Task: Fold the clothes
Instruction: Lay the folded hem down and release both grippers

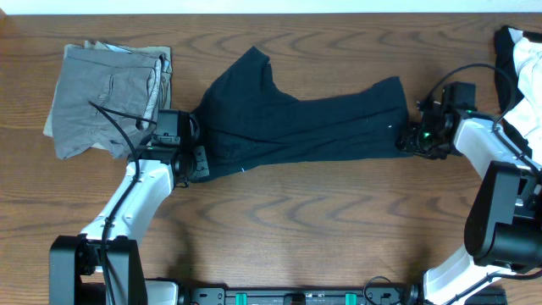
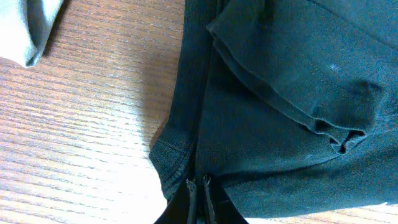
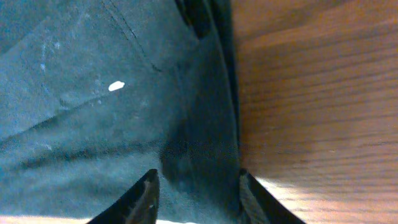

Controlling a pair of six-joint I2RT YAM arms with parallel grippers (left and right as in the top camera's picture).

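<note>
At 9 o'clock on the table (image 1: 279, 229), the left gripper (image 2: 198, 190) is clamped on the shirt (image 1: 296, 127). Only its wrist view shows this: the two fingers are pressed together, with the ribbed, stitched hem pinched between them. At 3 o'clock the right gripper (image 3: 198, 180) stands released. Its wrist view shows black fingers (image 3: 146, 199) spread well apart, straddling the shirt's other edge where cloth meets bare wood grain. That view also picks out a white fleck (image 3: 116, 86) on the fabric. From overhead the shirt lies at the centre as a long dark navy band between the grippers, soft and creased, with one lobe rising toward 12 o'clock. Folded grey shorts (image 1: 106, 97) sit at 10 o'clock, near the left gripper and apart from the shirt. Black-and-white garments (image 1: 525, 68) lie at 2 o'clock.
</note>
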